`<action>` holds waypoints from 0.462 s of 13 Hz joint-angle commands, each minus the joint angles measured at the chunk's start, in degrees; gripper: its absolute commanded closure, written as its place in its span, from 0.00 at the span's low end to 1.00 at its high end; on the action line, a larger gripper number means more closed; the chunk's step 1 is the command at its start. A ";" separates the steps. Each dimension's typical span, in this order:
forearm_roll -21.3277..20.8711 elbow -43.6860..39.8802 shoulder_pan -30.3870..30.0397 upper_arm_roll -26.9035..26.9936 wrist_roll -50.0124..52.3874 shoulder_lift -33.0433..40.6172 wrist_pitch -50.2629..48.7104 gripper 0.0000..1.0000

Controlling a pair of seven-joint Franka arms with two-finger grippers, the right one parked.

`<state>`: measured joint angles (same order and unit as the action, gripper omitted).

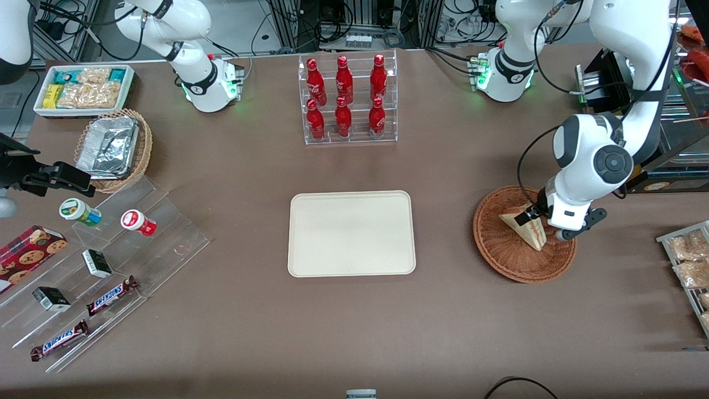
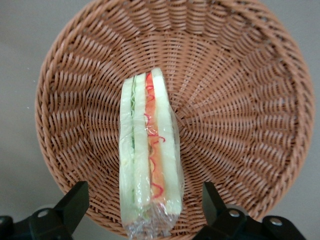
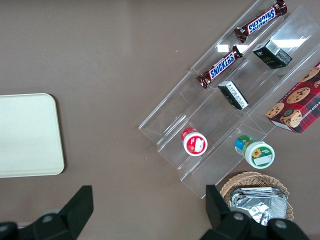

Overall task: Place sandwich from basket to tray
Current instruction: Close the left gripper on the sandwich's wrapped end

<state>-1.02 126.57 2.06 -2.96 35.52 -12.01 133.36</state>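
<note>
The sandwich (image 1: 526, 227), a wrapped wedge of white bread with red and green filling, stands on edge in the reddish-brown wicker basket (image 1: 515, 260) toward the working arm's end of the table. My left gripper (image 1: 543, 224) is low over the basket, open, with one finger on each side of the sandwich and a gap on both sides. The left wrist view shows the sandwich (image 2: 150, 150) between the fingers (image 2: 75, 200) over the basket's weave (image 2: 240, 115). The cream tray (image 1: 351, 233) lies bare at mid-table, beside the basket; it also shows in the right wrist view (image 3: 27, 135).
A clear rack of red bottles (image 1: 348, 100) stands farther from the camera than the tray. A white bin of snacks (image 1: 83, 88), a foil-lined basket (image 1: 113, 147) and a clear stepped stand (image 1: 111, 260) sit toward the parked arm's end. A rack of bagged snacks (image 1: 689, 266) lies near the basket.
</note>
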 commanded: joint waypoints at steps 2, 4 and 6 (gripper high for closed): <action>0.32 -0.35 0.22 0.06 1.30 -2.39 1.54 0.00; 0.32 -0.35 0.22 0.06 2.70 -4.24 3.03 0.01; 0.32 -0.18 0.31 0.06 5.68 -5.29 4.10 0.22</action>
<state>-1.00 126.57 2.06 -2.95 38.36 -16.13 136.23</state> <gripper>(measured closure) 0.040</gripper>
